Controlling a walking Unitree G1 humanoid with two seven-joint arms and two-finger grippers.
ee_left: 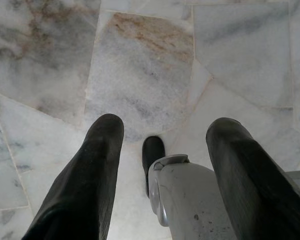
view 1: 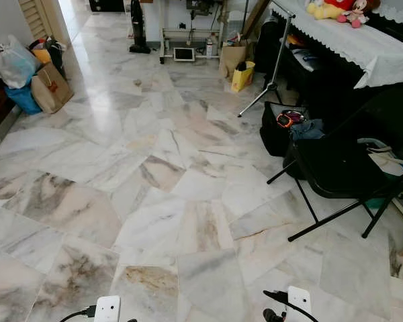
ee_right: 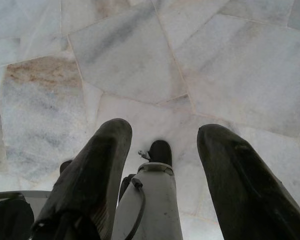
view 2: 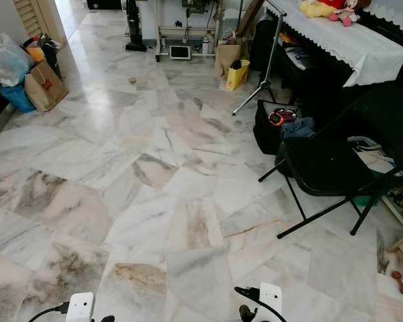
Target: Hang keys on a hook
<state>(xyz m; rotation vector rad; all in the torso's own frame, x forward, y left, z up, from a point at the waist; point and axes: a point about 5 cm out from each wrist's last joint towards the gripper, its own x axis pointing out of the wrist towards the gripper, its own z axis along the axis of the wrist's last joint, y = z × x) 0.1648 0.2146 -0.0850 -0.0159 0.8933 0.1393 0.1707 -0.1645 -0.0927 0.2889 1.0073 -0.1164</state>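
Observation:
Both arms hang at my sides over a marble floor [view 1: 161,194]. My left gripper [ee_left: 165,130] points down at the tiles with its two black fingers [ee_left: 97,160] spread apart and nothing between them. My right gripper [ee_right: 165,132] hangs the same way, open and holding nothing. Below each gripper one of my own legs and feet shows. The white wrist parts of the arms peek in at the bottom of the eye views, the left [view 1: 107,308] and the right [view 1: 299,302]. I see no keys and no hook.
A black folding chair [view 1: 342,174] stands at the right, with a black bag [view 1: 282,127] and a tripod stand [view 1: 275,60] behind it. A cloth-covered table [view 1: 363,40] runs along the right. Bags [view 1: 33,74] lie far left; a yellow bag [view 1: 242,76] stands far ahead.

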